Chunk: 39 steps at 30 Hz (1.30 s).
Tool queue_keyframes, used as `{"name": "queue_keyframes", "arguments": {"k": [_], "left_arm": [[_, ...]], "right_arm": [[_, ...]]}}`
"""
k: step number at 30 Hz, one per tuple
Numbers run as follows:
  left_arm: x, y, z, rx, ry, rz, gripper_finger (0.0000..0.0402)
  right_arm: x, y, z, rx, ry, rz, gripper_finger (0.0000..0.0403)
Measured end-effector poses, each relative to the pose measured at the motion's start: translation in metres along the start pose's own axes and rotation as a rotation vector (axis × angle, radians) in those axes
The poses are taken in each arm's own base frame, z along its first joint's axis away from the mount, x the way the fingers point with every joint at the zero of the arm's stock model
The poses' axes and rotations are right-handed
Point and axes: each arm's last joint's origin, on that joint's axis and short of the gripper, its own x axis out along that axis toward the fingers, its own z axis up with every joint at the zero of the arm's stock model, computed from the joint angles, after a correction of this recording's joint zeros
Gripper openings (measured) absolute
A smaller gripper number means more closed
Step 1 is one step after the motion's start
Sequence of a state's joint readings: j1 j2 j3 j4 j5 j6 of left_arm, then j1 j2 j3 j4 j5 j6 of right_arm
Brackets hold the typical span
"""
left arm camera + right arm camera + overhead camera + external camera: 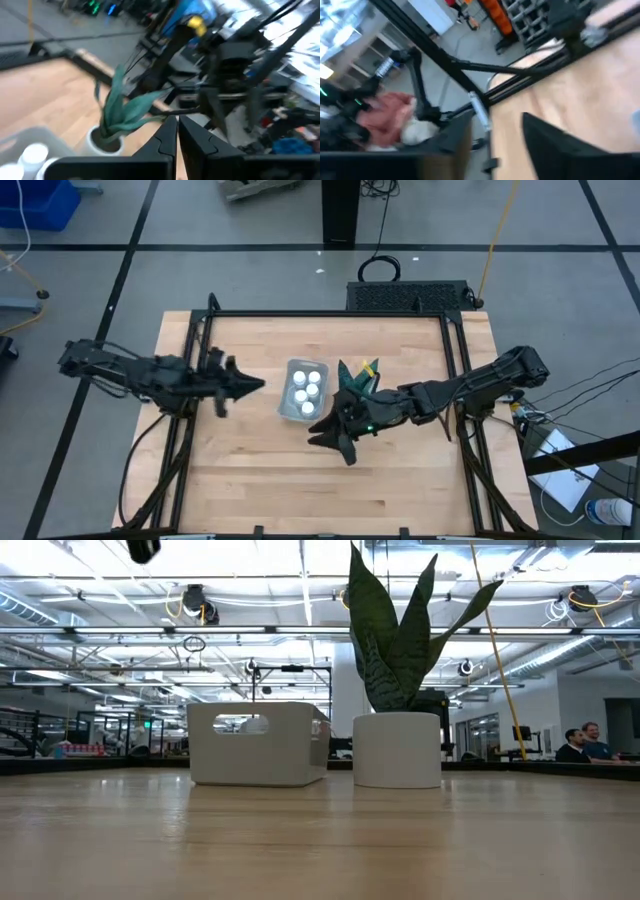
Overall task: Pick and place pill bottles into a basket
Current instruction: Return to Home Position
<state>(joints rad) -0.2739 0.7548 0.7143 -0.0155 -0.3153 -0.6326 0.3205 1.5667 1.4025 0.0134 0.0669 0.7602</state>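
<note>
The basket [286, 392] is a pale tray standing on the table's middle. Several white pill bottles [307, 390] stand upright inside it, caps up. In the left wrist view, three of their caps [31, 154] show over the basket's wall [30, 136]. My left gripper [258, 386] hovers above the table just left of the basket, shut and holding nothing; its fingers meet in its wrist view [177, 131]. My right gripper [335, 438] hangs open, near and right of the basket, with nothing between its fingers [497, 117]. The low view shows the basket [258, 755] from the side.
A white pot with a green spiky plant [360, 372] stands right beside the basket's right side, close to my right arm [440, 392]; the low view shows the pot [397, 750]. Bare wood lies along the table's near and far left parts [240, 480].
</note>
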Motion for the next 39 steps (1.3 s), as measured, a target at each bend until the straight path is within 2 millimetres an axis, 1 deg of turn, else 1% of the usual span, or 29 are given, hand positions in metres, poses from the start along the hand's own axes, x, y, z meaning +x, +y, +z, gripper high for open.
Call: {"name": "queue_keyframes", "arguments": {"k": [1, 3, 4, 5, 6, 8, 10, 12, 14, 16, 19, 21, 23, 25, 27, 29, 31, 33, 36, 39], "left_arm": [[-0.007, -0.001, 0.004, 0.007, -0.015, -0.02, 0.0022], [-0.02, -0.002, 0.009, 0.039, -0.026, -0.068, 0.0021], [-0.025, -0.003, 0.012, 0.094, -0.039, -0.089, 0.0018], [-0.031, -0.003, 0.013, 0.17, -0.045, -0.096, 0.0015], [-0.037, -0.001, 0.014, 0.226, -0.04, -0.096, 0.0012], [-0.042, 0.001, 0.012, 0.267, -0.011, -0.103, 0.0006], [-0.049, 0.003, 0.012, 0.272, 0.004, -0.097, 0.0004], [-0.051, 0.005, 0.011, 0.273, 0.015, -0.075, 0.0005], [-0.054, 0.008, 0.009, 0.269, 0.034, -0.053, 0.0013], [-0.055, 0.009, 0.007, 0.298, 0.073, -0.073, 0.0024], [-0.057, 0.012, 0.002, 0.337, 0.137, -0.077, 0.0036], [-0.057, 0.013, 0.002, 0.358, 0.14, -0.069, 0.0044], [-0.057, 0.013, 0.001, 0.407, 0.145, -0.08, 0.0051], [-0.057, 0.013, 0.0, 0.45, 0.16, -0.097, 0.0056], [-0.058, 0.015, -0.003, 0.474, 0.2, -0.084, 0.0061], [-0.059, 0.019, -0.007, 0.416, 0.25, -0.05, 0.0062], [-0.059, 0.021, -0.01, 0.342, 0.276, -0.013, 0.0061], [-0.057, 0.021, -0.01, 0.332, 0.275, 0.002, 0.0061], [-0.054, 0.02, -0.008, 0.382, 0.223, 0.031, 0.0062], [-0.052, 0.022, -0.01, 0.458, 0.221, 0.039, 0.0063]], "right_arm": [[-0.002, 0.001, 0.0, -0.042, -0.015, -0.013, 0.0147], [-0.007, 0.005, 0.003, -0.129, -0.038, -0.021, 0.0066], [-0.011, 0.005, 0.005, -0.188, -0.044, -0.036, 0.0034], [-0.015, 0.005, 0.005, -0.277, -0.031, -0.05, 0.0019], [-0.02, 0.005, 0.007, -0.359, -0.018, -0.067, 0.0017], [-0.031, -0.001, 0.008, -0.445, 0.023, -0.18, 0.002], [-0.042, -0.008, 0.01, -0.434, 0.042, -0.298, 0.0021], [-0.057, -0.012, 0.011, -0.424, 0.045, -0.414, 0.0021], [-0.075, -0.012, 0.015, -0.432, 0.051, -0.468, 0.0022], [-0.094, -0.009, 0.014, -0.465, 0.042, -0.5, 0.0022], [-0.12, -0.01, 0.011, -0.521, -0.038, -0.509, 0.0022], [-0.137, -0.015, 0.007, -0.522, -0.113, -0.461, 0.0023], [-0.151, -0.023, -0.001, -0.514, -0.173, -0.356, 0.0023], [-0.163, -0.037, -0.016, -0.51, -0.175, -0.26, 0.0022], [-0.173, -0.056, -0.035, -0.576, -0.135, -0.223, 0.0022], [-0.184, -0.075, -0.056, -0.637, -0.082, -0.192, 0.0023], [-0.19, -0.087, -0.073, -0.64, -0.078, -0.116, 0.0022], [-0.194, -0.095, -0.085, -0.667, -0.097, -0.017, 0.0022], [-0.198, -0.108, -0.1, -0.666, -0.154, 0.077, 0.0023], [-0.203, -0.123, -0.114, -0.623, -0.175, 0.097, 0.0023]]}}
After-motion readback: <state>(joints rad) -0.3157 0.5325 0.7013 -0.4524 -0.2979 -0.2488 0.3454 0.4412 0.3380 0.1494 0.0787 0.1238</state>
